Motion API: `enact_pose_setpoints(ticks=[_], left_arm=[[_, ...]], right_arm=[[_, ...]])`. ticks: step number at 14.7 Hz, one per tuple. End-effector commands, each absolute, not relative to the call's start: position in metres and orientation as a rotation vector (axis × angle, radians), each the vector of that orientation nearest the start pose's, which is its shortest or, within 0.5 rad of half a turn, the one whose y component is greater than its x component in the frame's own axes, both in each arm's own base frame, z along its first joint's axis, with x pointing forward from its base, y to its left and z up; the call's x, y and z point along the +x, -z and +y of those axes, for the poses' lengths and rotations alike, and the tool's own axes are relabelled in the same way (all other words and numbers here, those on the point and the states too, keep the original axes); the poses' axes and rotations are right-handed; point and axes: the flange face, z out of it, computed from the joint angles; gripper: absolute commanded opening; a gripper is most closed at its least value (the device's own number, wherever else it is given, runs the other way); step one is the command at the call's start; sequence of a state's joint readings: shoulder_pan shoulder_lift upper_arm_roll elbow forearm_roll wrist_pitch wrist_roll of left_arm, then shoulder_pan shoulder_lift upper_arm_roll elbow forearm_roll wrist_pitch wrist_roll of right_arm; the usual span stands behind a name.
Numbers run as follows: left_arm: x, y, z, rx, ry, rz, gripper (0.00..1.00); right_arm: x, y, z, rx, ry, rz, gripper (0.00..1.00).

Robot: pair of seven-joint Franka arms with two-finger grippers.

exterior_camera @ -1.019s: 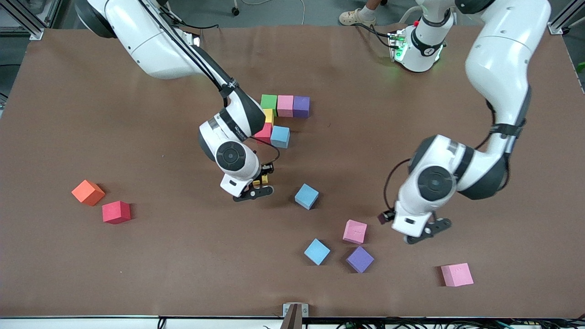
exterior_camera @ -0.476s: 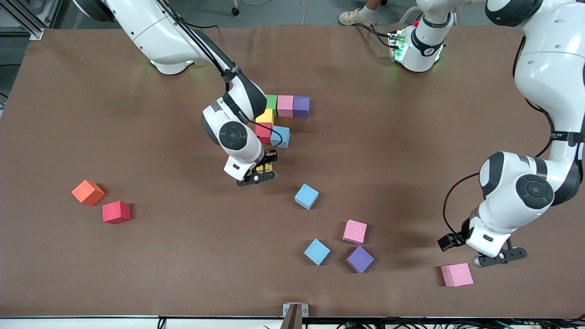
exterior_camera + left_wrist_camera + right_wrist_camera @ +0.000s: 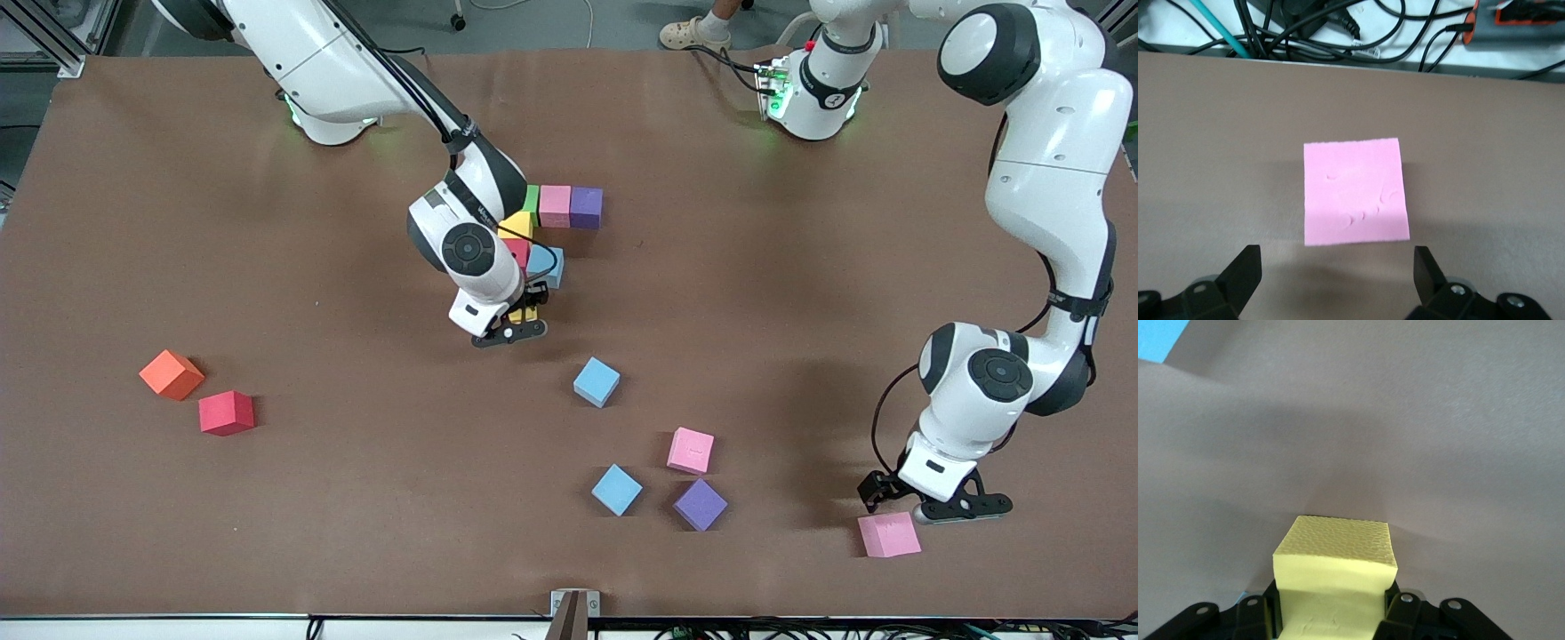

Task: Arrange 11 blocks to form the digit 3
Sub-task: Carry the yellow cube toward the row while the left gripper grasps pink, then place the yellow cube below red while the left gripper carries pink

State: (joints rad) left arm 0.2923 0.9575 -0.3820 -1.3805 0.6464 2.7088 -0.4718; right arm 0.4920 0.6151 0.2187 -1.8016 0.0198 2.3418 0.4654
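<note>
Nearest the front camera, a pink block [image 3: 888, 534] lies at the left arm's end of the table [image 3: 133, 533]. The left gripper [image 3: 938, 508] hangs just over that block's farther edge, its claw spread wide and holding nothing; its wrist view shows the same pink block [image 3: 1355, 192] ahead of the open fingers [image 3: 1245, 273].

Farther back, loose blocks wait: a purple one [image 3: 700, 504], a light blue one [image 3: 617, 489], another pink [image 3: 691, 450], a second light blue [image 3: 597, 382], and, toward the right arm's end, a red block [image 3: 226, 412] beside the orange cube [image 3: 171, 374].

Farther still, the right gripper [image 3: 510, 327] is clamped on a yellow block [image 3: 1333, 577], held over bare table just in front of the digit 3 [image 3: 547, 231].

That figure looks about half built: a top bar of green, pink [image 3: 555, 204] and purple [image 3: 586, 206], a yellow joiner [image 3: 516, 226], then red and light blue [image 3: 546, 263], partly hidden by the arm. By my count some five blocks remain to be placed, the carried one included.

No containers are on the table.
</note>
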Motion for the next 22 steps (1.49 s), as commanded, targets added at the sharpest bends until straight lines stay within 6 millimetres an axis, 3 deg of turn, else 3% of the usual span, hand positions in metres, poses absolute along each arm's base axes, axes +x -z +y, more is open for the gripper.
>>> enact_pose_setpoints(ticks=[1, 6, 14, 15, 18, 20, 22], left_arm=[[0.773, -0.209, -0.013, -3.054, 0.856, -0.133, 1.0], [0.781, -0.215, -0.009, -3.051, 0.947, -0.158, 1.0], [0.785, -0.182, -0.019, -3.02, 0.997, -0.108, 1.0], [0.785, -0.182, -0.019, -3.02, 0.997, -0.111, 0.85], [0.786, -0.185, -0.02, -3.019, 1.003, -0.107, 0.23], [0.787, -0.195, -0.021, -3.01, 1.014, -0.099, 0.08], [0.789, -0.216, -0.019, -2.999, 1.014, -0.118, 0.04]], right_arm=[[0.477, -0.214, 0.423, -3.044, -0.2, -0.263, 0.47], [0.47, -0.211, 0.422, -3.053, -0.207, -0.261, 0.47], [0.468, -0.212, 0.425, -3.053, -0.207, -0.27, 0.47], [0.467, -0.212, 0.427, -3.052, -0.205, -0.275, 0.47], [0.466, -0.211, 0.427, -3.053, -0.207, -0.275, 0.47], [0.468, -0.212, 0.425, -3.055, -0.2, -0.281, 0.47], [0.478, -0.21, 0.414, -3.068, -0.19, -0.284, 0.47]])
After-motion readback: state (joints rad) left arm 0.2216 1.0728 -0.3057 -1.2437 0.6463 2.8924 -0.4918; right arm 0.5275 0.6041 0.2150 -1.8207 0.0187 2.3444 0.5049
